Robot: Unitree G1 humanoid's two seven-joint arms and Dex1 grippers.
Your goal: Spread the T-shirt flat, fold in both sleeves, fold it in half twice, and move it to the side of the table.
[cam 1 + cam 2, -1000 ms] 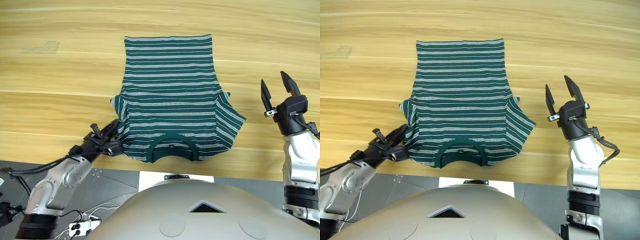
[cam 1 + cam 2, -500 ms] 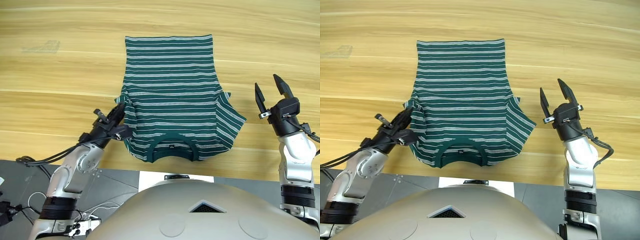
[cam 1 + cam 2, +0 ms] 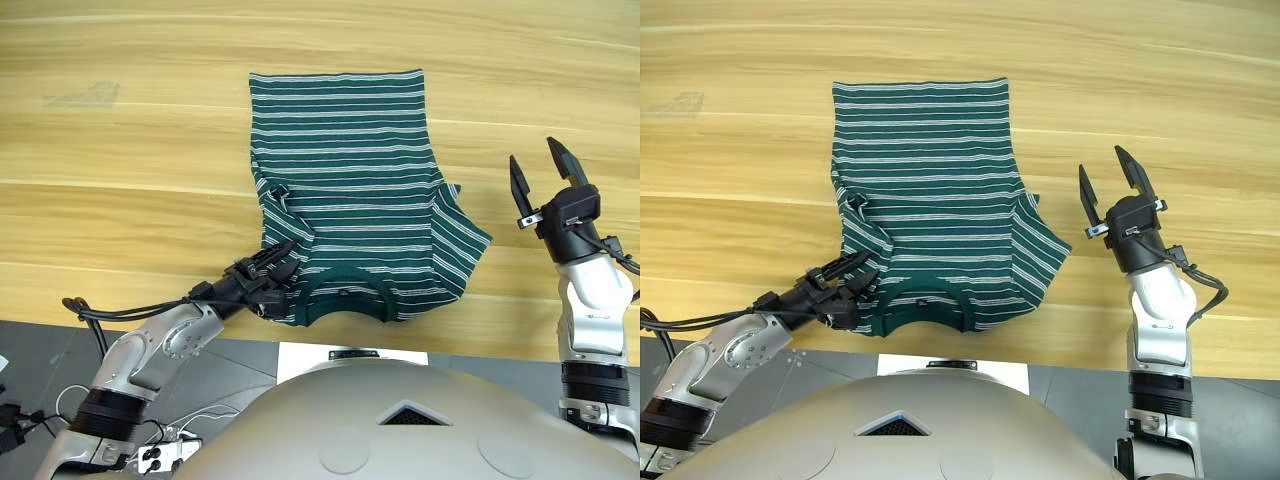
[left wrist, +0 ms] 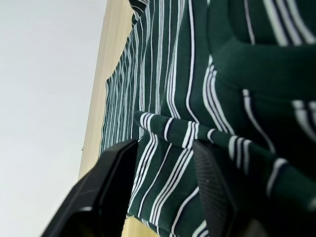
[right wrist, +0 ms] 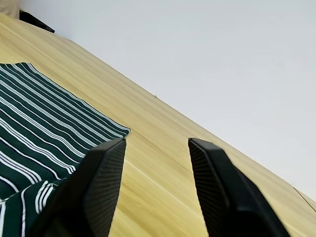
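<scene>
Currently the T-shirt lies flat on the wooden desk, hem at 12 o'clock, collar at 6 o'clock, nearest the robot.

Left sleeve: turned in over the body, so the shirt's 9 o'clock edge runs nearly straight. Right sleeve: not yet folded, sticking out toward 4 o'clock.

Left gripper: low at the shirt's 7 o'clock corner, touching the shoulder beside the collar. In the left wrist view its fingers stand apart, with striped cloth showing between them and nothing pinched. Judgement: it sits there because that is where the folded sleeve was laid.

Right gripper: fingers spread wide, above bare desk at 3 o'clock, just beside the shirt and apart from it. Judgement: staged for the right sleeve, the next fold.

Containers: none in play; the desk alone carries the shirt.

Progress estimate: spread done, one sleeve in, both halvings and the move aside remaining.
</scene>
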